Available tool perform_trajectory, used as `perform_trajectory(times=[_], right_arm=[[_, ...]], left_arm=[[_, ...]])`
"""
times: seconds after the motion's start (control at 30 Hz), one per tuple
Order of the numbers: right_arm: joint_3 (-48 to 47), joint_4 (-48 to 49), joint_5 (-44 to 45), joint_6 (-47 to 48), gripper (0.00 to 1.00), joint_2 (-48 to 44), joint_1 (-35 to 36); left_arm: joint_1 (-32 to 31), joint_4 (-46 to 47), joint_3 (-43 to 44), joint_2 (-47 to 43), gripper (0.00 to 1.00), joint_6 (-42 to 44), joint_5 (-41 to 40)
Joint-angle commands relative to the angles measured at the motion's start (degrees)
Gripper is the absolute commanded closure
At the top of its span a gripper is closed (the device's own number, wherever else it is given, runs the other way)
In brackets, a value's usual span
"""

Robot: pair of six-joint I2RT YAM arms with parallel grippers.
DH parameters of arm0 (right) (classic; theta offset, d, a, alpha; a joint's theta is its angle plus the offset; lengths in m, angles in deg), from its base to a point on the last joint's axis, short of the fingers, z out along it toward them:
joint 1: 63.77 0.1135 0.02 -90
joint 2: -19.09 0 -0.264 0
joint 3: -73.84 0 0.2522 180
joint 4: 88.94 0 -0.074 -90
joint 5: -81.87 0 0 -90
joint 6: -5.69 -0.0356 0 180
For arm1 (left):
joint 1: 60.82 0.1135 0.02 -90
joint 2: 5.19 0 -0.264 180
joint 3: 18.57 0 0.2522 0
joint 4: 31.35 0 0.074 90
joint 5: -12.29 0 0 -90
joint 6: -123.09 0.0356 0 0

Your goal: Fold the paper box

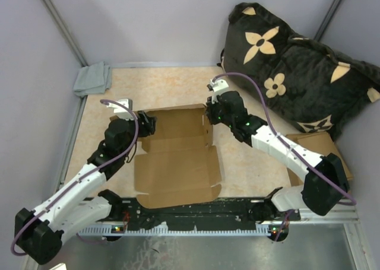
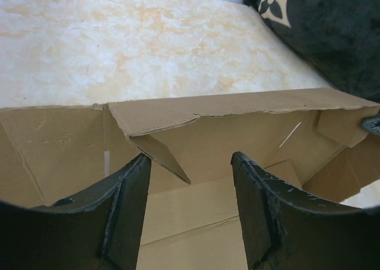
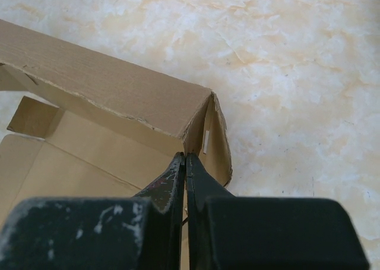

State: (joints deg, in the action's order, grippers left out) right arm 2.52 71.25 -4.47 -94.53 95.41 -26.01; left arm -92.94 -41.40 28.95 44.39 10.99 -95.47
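Corrugated brown board, unprinted: the paper box (image 1: 178, 163) lies on the worktop (image 1: 249, 157) about midway between its left and right edges, with its near flap close to the near edge.

Step in hand, as I judge it, is forming the far wall. That wall stands up with its top strip folded over inward. The near panels lie flat, and the side walls are not yet raised.

Left gripper (image 2: 190, 163): jaws spread, nothing between them. It sits just inside the box's far-left corner, with a small triangular tab of the far wall straight ahead. I cannot tell whether the fingers touch the board beneath.

Right gripper (image 3: 185, 160): fingers pressed together, nothing visible between them. The tips are at the inside of the far-right corner, where the far wall meets a short end tab. I cannot confirm whether they bear on it or only sit beside it.

Next move, in my estimate: the left jaws need to take or push the loose tab inward while the right keeps its corner braced — a careless push could spring the wall open.
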Motion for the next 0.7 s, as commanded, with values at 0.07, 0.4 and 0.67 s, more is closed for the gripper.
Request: perform_trajectory(times=[0.07,0.4,0.67], right_arm=[[-4.0,0.7,1.8,-0.7,1.00,1.2,0.8],[-7.0,-1.7,4.8,-3.3,0.99,2.9,0.7],[-6.2,-0.9,3.3,-3.2,0.99,3.2,0.7]], left_arm=[[-0.3,-4.1,5.3,-1.4,0.37,-1.4,1.9],[-0.3,-14.0,10.0,-2.4,0.36,-3.4,3.5],[-0.2,-3.1,7.6,-1.0,0.36,0.1,-0.3]])
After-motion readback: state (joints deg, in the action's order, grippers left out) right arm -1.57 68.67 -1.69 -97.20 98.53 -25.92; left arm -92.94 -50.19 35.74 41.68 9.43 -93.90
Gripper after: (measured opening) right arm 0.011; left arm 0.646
